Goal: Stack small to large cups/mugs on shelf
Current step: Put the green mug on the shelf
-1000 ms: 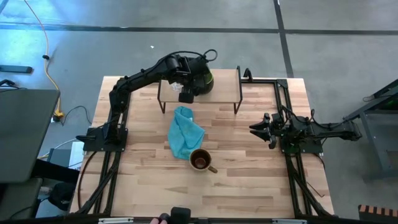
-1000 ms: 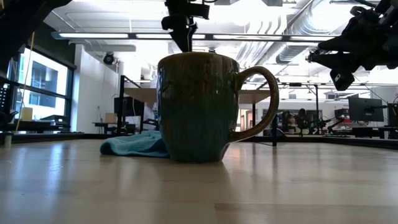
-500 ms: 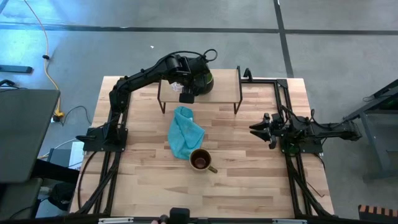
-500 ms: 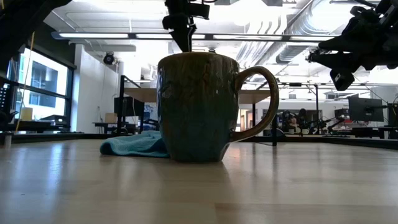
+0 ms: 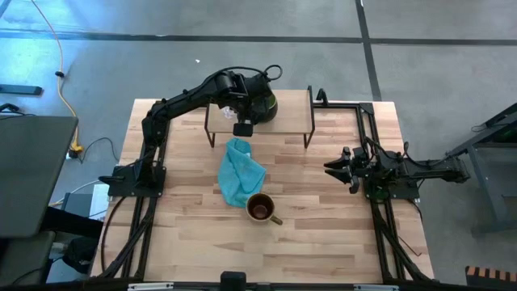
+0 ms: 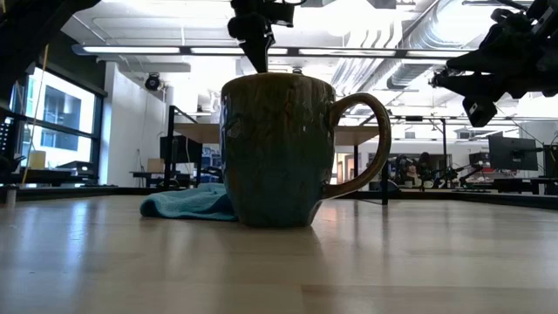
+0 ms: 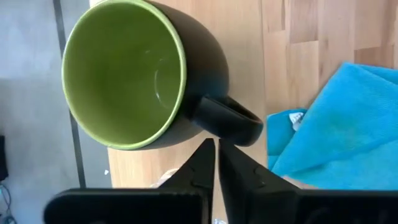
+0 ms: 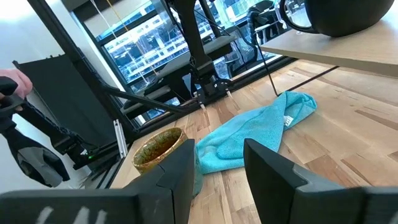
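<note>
Since a second ago the left pincer [image 5: 242,128] has closed, empty, above the shelf [image 5: 292,99] beside the dark mug [image 5: 262,103]. Low view: olive mug [image 6: 279,150] stands on the tabletop [image 6: 418,262]. Left wrist: fingers [image 7: 205,163] together near the handle. Right wrist: right pincer [image 8: 219,163] open, empty, facing the cloth [image 8: 255,132].

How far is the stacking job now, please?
Done: the dark mug stands on the shelf. The small glass cup is not clearly visible, so I cannot place it. In hand: nothing; the left gripper hangs above the shelf beside the mug's handle, fingers shut and empty. Left: the tan mug sits on the table beside the cloth. The right gripper waits open at the table's right side.
</note>
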You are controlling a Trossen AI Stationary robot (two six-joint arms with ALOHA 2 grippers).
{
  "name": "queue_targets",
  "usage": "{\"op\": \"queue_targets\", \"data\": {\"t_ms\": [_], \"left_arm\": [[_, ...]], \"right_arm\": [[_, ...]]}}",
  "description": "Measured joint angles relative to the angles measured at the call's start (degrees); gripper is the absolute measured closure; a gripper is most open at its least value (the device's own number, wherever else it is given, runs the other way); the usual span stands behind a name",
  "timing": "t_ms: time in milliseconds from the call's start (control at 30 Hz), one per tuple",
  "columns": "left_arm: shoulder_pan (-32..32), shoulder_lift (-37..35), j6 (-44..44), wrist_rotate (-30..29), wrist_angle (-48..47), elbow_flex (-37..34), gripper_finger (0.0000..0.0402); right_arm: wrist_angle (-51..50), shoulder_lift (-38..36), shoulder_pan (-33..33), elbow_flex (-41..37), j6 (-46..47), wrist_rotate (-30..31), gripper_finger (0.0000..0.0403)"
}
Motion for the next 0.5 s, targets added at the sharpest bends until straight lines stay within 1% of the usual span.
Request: {"op": "queue_targets", "data": {"t_ms": [67,267,500], "left_arm": [[0.0,0.0,0.0,0.2,-0.1,0.0,0.0399],[0.0,0.0,0.0,0.2,-0.4,0.0,0.0393],[0.0,1.3,0.0,-0.3,-1.3,0.0,0.0400]], "right_arm": [[0.0,0.0,0.0,0.0,0.0,0.0,0.0275],[0.0,0.0,0.0,0.0,-0.1,0.0,0.0275],[0.0,0.0,0.0,0.0,0.3,-0.3,0.0275]]}}
